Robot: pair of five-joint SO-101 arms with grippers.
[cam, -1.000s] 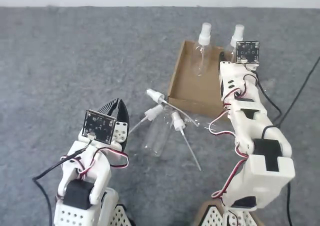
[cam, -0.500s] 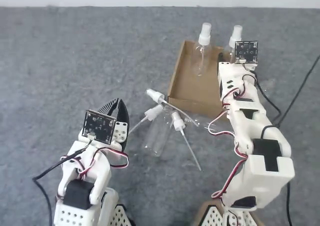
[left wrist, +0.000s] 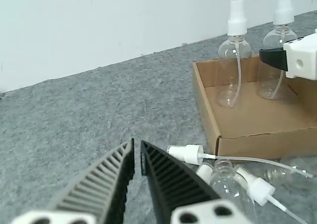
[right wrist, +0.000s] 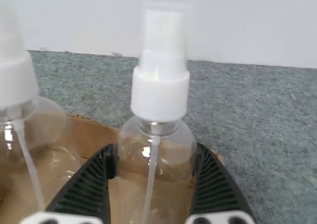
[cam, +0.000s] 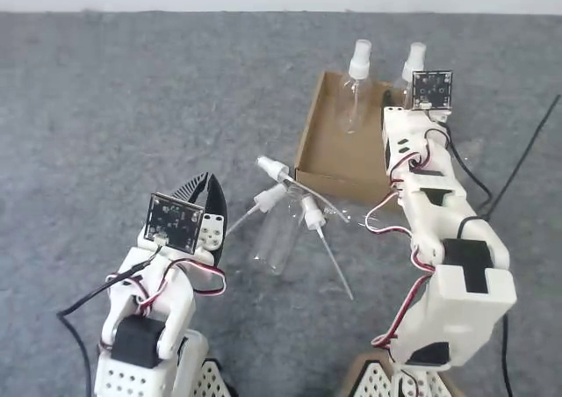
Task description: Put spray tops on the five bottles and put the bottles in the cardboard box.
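You are at the boxing step for the second finished bottle: the right end effector (right wrist: 154,165) has its black jaws closed in against both sides of a clear round plastic bottle with a white spray top (right wrist: 157,127), upright at the far right corner of the shallow brown cardboard box (cam: 347,155). Whether the bottle's base rests on the box floor you cannot tell, since the arm hides it. Just beside it in the box stands another clear bottle with a white spray top (cam: 356,94), upright and free. By my judgement two of the five are nearly dealt with. The next move calls for opening those jaws only wide enough to let go, then drawing the arm straight back and up so neither standing bottle is tipped. After that the work lies on the grey carpeted worktop (cam: 132,107) in front of the box: a clear uncapped bottle (cam: 277,230) lies on its side among three loose white spray tops with long dip tubes (cam: 313,214), with more clear plastic beside it that is hard to count. Your left end effector (left wrist: 137,149) hangs near that pile, its ribbed black jaws almost together with a thin gap, holding nothing.
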